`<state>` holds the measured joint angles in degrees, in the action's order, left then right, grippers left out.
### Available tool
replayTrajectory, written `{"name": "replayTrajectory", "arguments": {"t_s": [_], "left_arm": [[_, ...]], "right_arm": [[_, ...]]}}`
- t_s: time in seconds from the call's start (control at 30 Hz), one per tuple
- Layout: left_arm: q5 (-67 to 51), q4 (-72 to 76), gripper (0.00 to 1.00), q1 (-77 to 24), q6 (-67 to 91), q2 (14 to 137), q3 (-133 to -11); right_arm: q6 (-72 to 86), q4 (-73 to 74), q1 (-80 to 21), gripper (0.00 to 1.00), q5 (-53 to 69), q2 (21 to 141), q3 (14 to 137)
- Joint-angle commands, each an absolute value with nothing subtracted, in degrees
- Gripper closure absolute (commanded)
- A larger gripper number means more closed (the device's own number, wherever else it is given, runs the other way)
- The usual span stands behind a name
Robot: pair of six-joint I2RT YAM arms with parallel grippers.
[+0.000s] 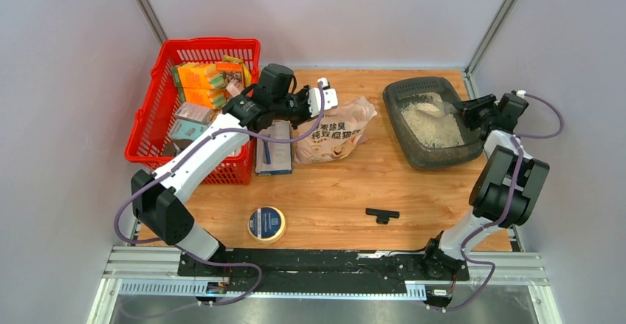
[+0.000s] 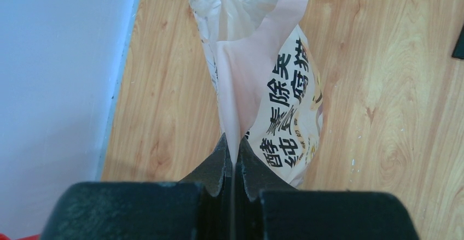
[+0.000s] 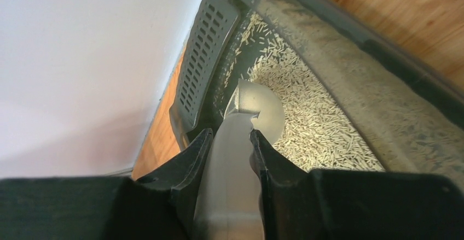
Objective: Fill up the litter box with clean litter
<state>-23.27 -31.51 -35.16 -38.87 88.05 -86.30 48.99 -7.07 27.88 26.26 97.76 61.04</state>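
The dark grey litter box (image 1: 404, 133) stands at the table's back right and holds pale beige litter (image 1: 441, 126). My right gripper (image 1: 463, 111) reaches into it from the right. In the right wrist view the gripper (image 3: 230, 137) is shut on the handle of a grey scoop (image 3: 261, 107), whose bowl rests on the litter (image 3: 320, 128) beside the box's wall (image 3: 355, 89). My left gripper (image 1: 328, 101) is shut on the top edge of the pale pink litter bag (image 1: 336, 133), which it holds up. In the left wrist view the jaws (image 2: 233, 153) pinch a fold of the bag (image 2: 276, 95).
A red mesh basket (image 1: 151, 128) with several boxes stands at the back left, against the left arm. A blue pack (image 1: 273, 148) lies beside the bag. A tape roll (image 1: 266, 223) and a black T-shaped piece (image 1: 382, 215) lie near the front. Walls close in on three sides.
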Motion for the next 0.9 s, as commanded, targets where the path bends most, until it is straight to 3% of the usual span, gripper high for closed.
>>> {"name": "replayTrajectory", "arguments": {"t_s": [0.0, 0.2, 0.43, 0.7, 0.87], "left_arm": [[-23.3, -31.6, 1.00, -35.2, -38.1, 85.3, -88.0], [-24.2, -31.3, 1.00, -35.1, -38.7, 85.8, -88.0], [-25.4, -29.5, 1.00, -35.2, -38.5, 85.3, -86.5], [-26.4, -25.6, 1.00, -35.2, -36.5, 83.4, -83.2], [-26.8, -22.9, 1.00, -35.2, -34.5, 82.9, -81.2]], "right_arm": [[48.8, -10.3, 26.6, 1.00, 28.8, 97.4, 62.4], [47.5, -7.9, 26.9, 1.00, 34.9, 93.1, 57.9], [39.7, 5.7, 29.1, 1.00, 39.6, 84.5, 53.8], [19.8, 19.1, 27.1, 1.00, 30.2, 72.9, 62.7], [13.2, 21.0, 23.6, 1.00, 36.2, 72.3, 69.4]]}}
